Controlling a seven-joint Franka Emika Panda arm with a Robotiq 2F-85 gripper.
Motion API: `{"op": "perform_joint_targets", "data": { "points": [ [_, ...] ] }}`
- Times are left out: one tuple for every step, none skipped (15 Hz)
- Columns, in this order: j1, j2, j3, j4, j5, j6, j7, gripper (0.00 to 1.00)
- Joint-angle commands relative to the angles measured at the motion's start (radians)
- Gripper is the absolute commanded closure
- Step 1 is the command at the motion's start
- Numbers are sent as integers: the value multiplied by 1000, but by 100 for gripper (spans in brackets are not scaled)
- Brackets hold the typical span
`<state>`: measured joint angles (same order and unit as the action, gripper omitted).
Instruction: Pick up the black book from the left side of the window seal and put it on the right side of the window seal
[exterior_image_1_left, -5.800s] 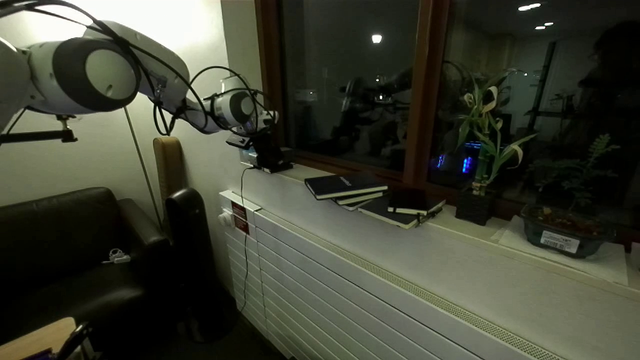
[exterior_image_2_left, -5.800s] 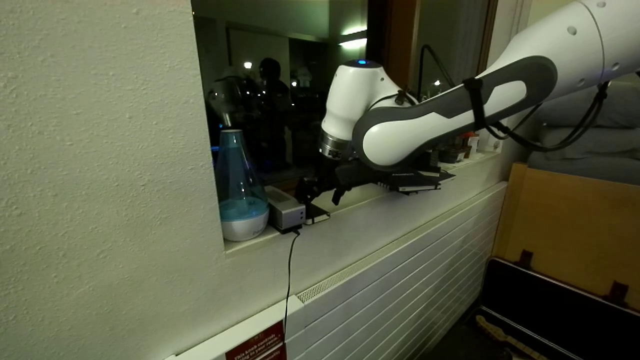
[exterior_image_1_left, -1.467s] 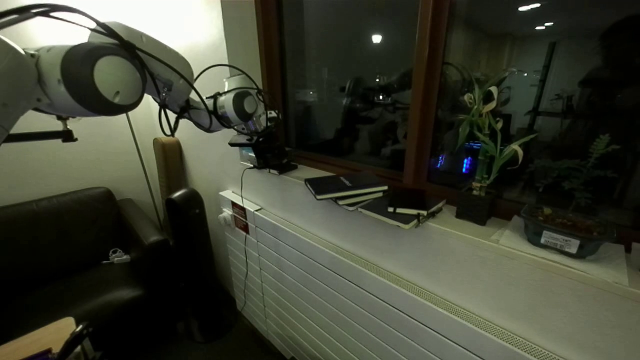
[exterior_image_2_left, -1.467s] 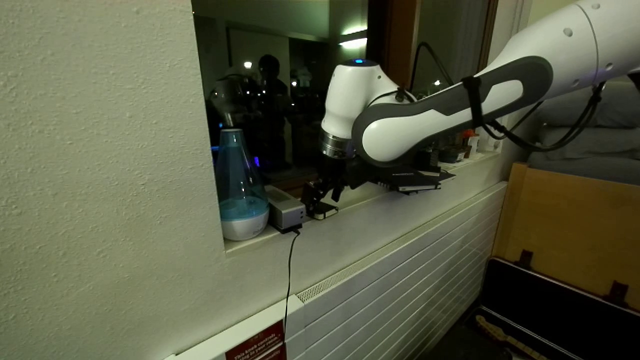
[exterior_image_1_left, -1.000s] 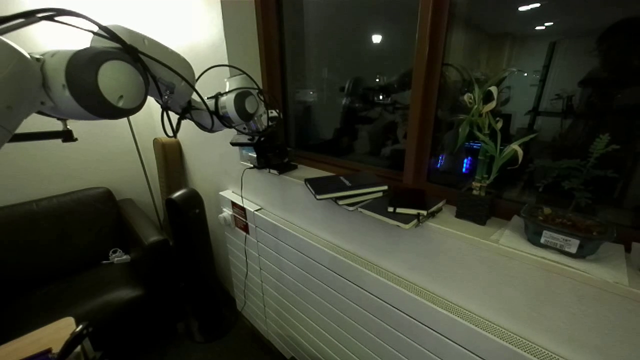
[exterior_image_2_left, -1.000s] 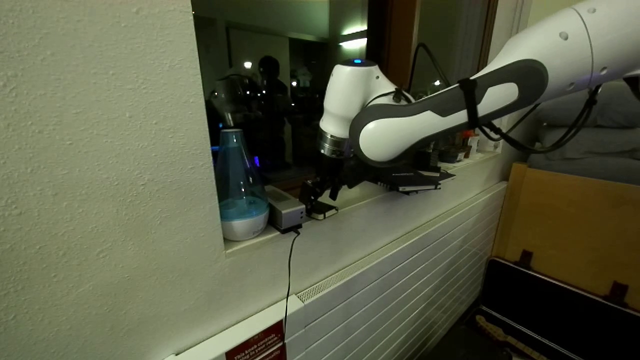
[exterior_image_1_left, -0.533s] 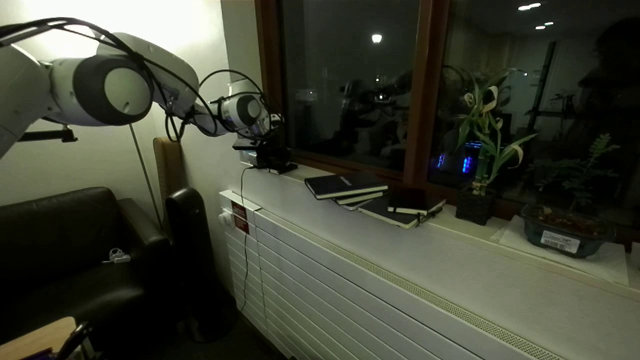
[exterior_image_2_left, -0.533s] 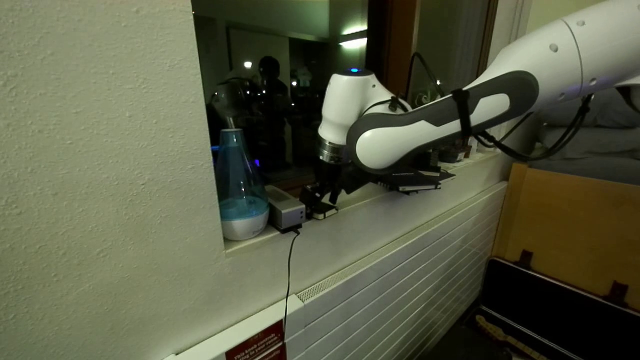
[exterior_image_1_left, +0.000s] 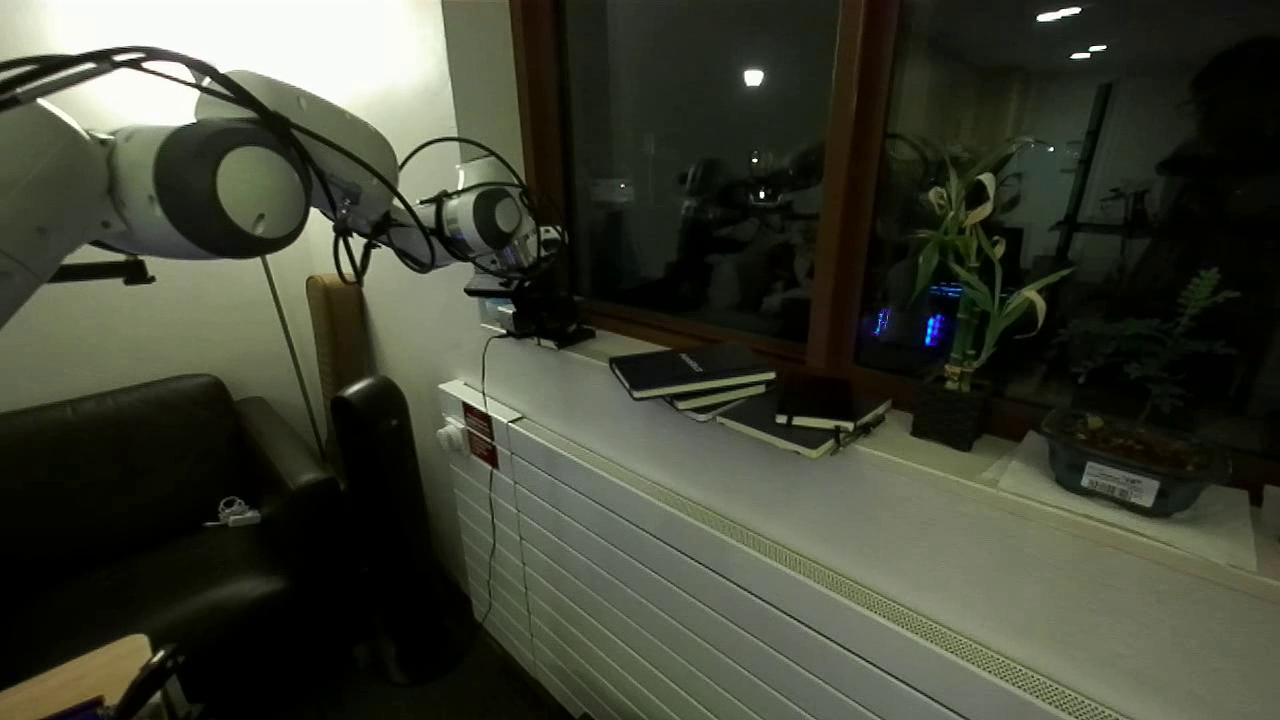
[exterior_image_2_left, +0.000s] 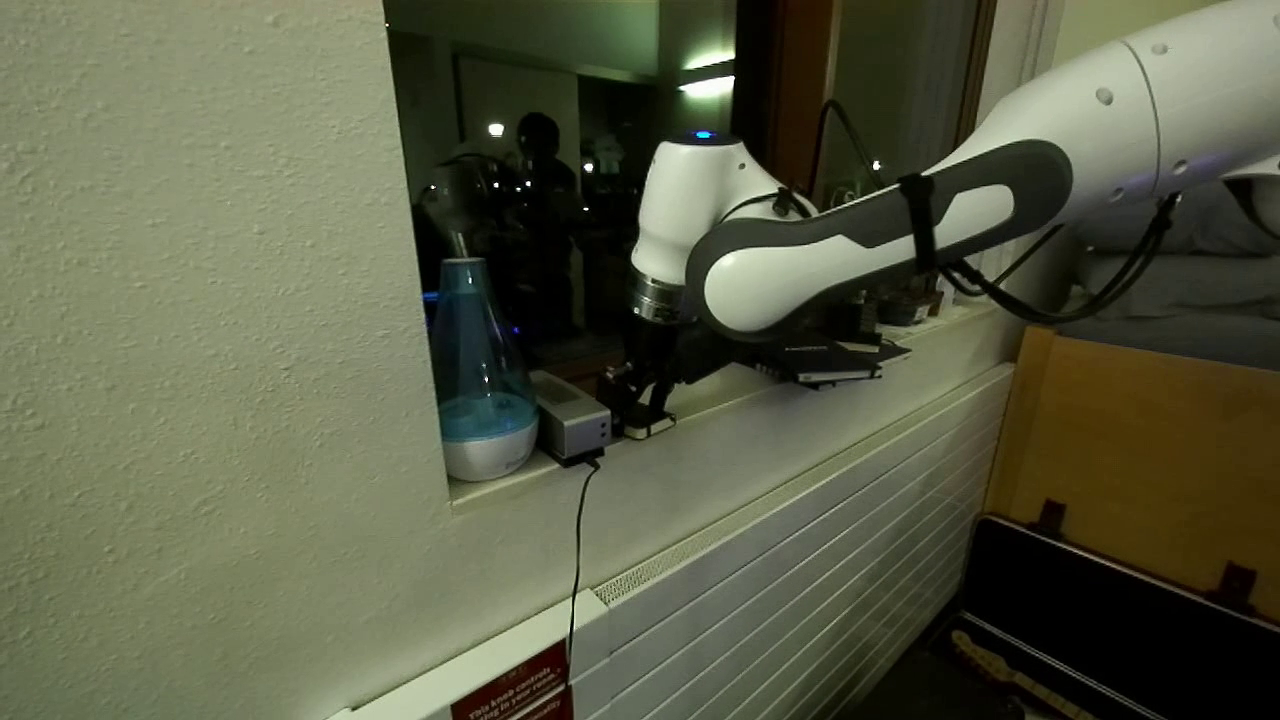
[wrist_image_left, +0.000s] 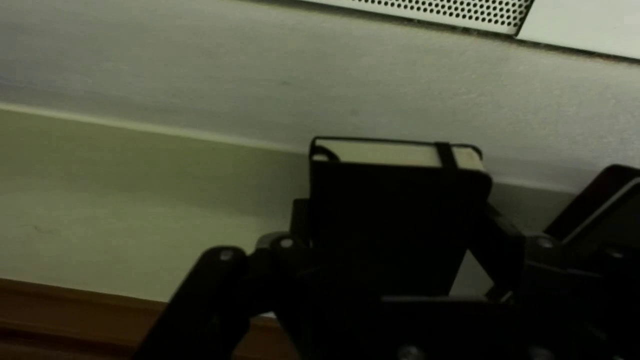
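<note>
Just beside the box (exterior_image_2_left: 574, 418), the book (wrist_image_left: 400, 187) lies flat on the sill (exterior_image_2_left: 735, 386), the gripper (wrist_image_left: 396, 212) clamping its two sides. The humidifier (exterior_image_2_left: 486, 432) stands at the box's other side; the stack (exterior_image_1_left: 692, 372) lies well apart from the box.

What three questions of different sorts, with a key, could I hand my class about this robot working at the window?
1. Multiple choice. In the wrist view, how do the two fingers of the gripper stand to the black book?
A) both on the same side of it
B) one on each side of it
C) neither is near it

2. True or false. Along the window seal, the grey box stands between the blue cone-shaped device and the black book.

3. Fill in the colour. In an exterior view, the low plant pot carries a ____ label.

Key: 1 B; 2 true; 3 white.
</note>
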<state>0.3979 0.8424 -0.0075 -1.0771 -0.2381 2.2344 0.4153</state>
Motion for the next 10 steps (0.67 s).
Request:
{"op": "perform_joint_targets", "data": {
  "points": [
    [-3, 23, 5, 31, 16, -13, 24, 52],
    [-3, 22, 3, 29, 15, -13, 30, 52],
    [-3, 22, 1, 27, 14, -14, 36, 52],
    [-1, 16, -1, 22, 13, -16, 46, 52],
    [0, 3, -3, 10, 10, -12, 58, 52],
    [0, -12, -6, -2, 7, -12, 67, 52],
    [2, -33, -11, -18, 1, -11, 78, 52],
    [0, -51, -13, -32, 0, -7, 85, 52],
    [-1, -79, -20, -54, -4, -3, 94, 52],
    [-6, -102, -20, -72, 0, -4, 94, 52]
  ]
}}
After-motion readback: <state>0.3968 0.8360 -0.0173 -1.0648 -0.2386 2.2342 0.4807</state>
